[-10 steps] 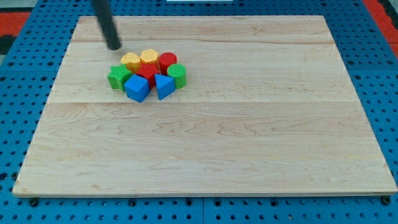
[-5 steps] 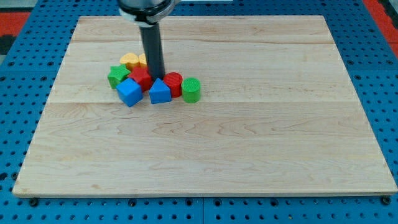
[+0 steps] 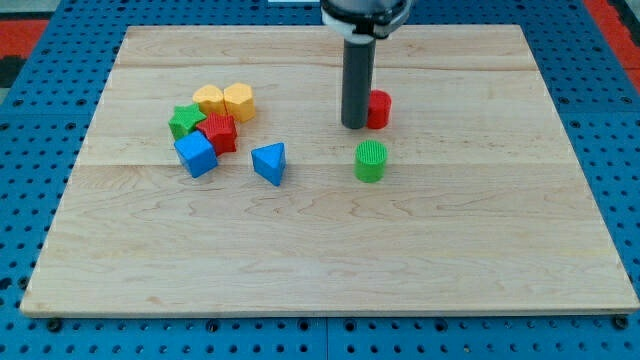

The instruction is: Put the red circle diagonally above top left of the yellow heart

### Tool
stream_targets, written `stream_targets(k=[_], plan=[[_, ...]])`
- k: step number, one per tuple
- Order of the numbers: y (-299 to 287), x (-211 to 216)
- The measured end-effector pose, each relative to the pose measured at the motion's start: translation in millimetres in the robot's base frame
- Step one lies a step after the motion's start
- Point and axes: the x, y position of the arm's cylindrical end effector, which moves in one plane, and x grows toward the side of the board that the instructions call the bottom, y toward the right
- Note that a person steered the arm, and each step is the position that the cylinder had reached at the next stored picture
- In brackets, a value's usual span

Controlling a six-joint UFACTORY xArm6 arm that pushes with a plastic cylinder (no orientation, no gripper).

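Observation:
The red circle (image 3: 379, 109) stands right of the board's middle, near the view's top. My tip (image 3: 354, 125) touches its left side, and the rod hides part of it. The yellow heart (image 3: 209, 99) lies far to the view's left, at the top of a cluster, touching a yellow hexagon (image 3: 239, 102) on its right.
Below the heart sit a green star (image 3: 185, 121), a red block (image 3: 218, 132) and a blue cube (image 3: 195, 155). A blue triangle (image 3: 269, 162) lies alone right of them. A green cylinder (image 3: 370, 160) stands just below the red circle. The wooden board (image 3: 330, 250) ends on a blue pegboard.
My tip swept from the cluster's top left through it to the right, carrying the red circle right and upward. The green cylinder and the blue triangle were knocked rightward out of the cluster.

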Motion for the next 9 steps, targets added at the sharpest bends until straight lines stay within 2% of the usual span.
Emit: stream_targets(k=[3,4,5,6,7,8,9], plan=[[93.3,6.7],[89.4,-47.7],[65.1,-81.8],[59.7,-68.5],[23.8,-12.6],[59.0,4.3],[77.0,-2.5]])
